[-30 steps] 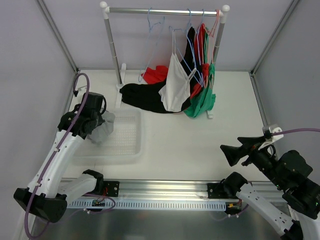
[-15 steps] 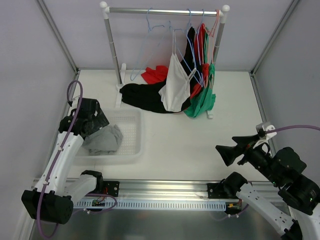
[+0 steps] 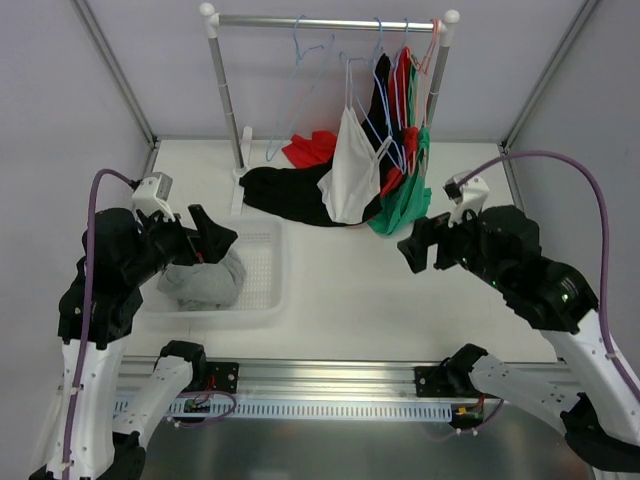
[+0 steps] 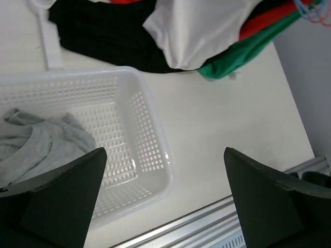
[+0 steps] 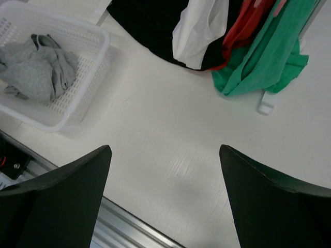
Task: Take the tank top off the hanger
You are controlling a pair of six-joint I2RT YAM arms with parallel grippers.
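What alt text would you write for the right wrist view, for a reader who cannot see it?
The right gripper, jaws open and empty, hangs above a white table. At upper left, a grey garment lies crumpled in a white basket. Along the top edge are a white tank top, a black garment and a green garment.

The left pincer (image 3: 218, 245) hovers at 9 o'clock above the surface and points toward 3 o'clock, jaws spread wide. The right pincer (image 3: 410, 248), at 3 o'clock, points toward 9 o'clock, jaws equally wide.
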